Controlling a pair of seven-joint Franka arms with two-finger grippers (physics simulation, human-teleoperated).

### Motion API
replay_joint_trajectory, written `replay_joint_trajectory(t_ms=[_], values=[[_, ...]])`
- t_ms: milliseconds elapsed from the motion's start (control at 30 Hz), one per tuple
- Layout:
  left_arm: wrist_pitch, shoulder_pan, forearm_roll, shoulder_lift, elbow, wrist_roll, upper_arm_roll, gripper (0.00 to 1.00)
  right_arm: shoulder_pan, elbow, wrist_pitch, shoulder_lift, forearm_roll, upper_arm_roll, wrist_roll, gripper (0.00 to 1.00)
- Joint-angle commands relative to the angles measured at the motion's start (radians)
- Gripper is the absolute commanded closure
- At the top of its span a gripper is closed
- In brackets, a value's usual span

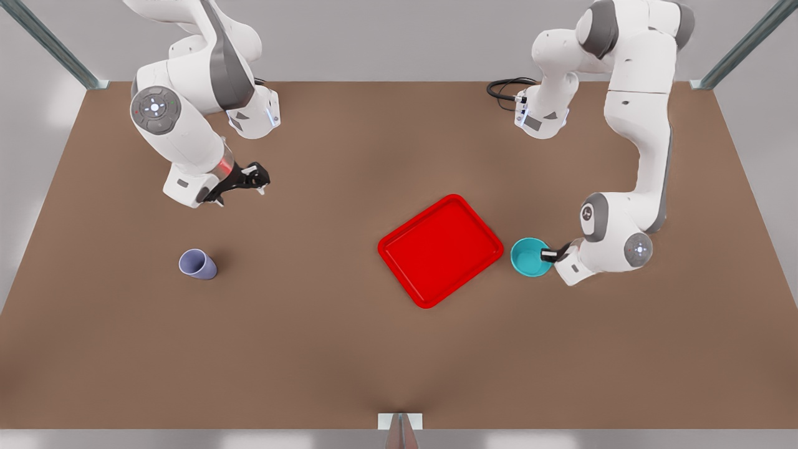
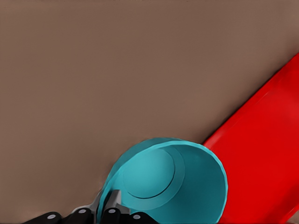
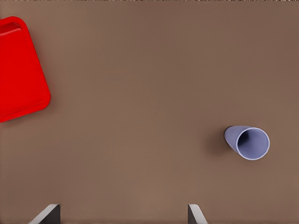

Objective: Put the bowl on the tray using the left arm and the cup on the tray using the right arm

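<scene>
The teal bowl [image 1: 528, 259] sits just off the edge of the red tray [image 1: 439, 249] on the front view's right. My left gripper [image 1: 550, 254] is shut on the bowl's rim, one finger inside and one outside; the left wrist view shows the bowl [image 2: 177, 186] up close at the gripper [image 2: 108, 207], with the tray [image 2: 266, 154] right beside it. The lavender cup [image 1: 198, 264] stands alone toward the front view's left. My right gripper [image 1: 252, 181] hovers open well behind it. The right wrist view shows the cup [image 3: 247, 142], the tray corner [image 3: 18, 70] and the spread fingertips [image 3: 46, 215].
The brown table [image 1: 312, 349] is bare between cup and tray. A black cable [image 1: 505, 87] loops at the arm base at the back right. Metal frame posts [image 1: 399, 430] stand at the table's corners and front edge.
</scene>
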Motion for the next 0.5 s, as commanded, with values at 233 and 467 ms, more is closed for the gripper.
replay_joint_trajectory(t_ms=[233, 467], values=[[0.025, -0.221, -0.068, 0.035, -0.01, -0.311, -0.001, 0.79, -0.388, -0.001, 0.001, 0.001, 0.0, 0.0, -0.002, 0.0], [0.035, -0.233, -0.069, 0.07, -0.008, -0.311, -0.001, 0.0, -0.385, 0.001, 0.007, 0.008, 0.0, 0.0, 0.0, 0.0]])
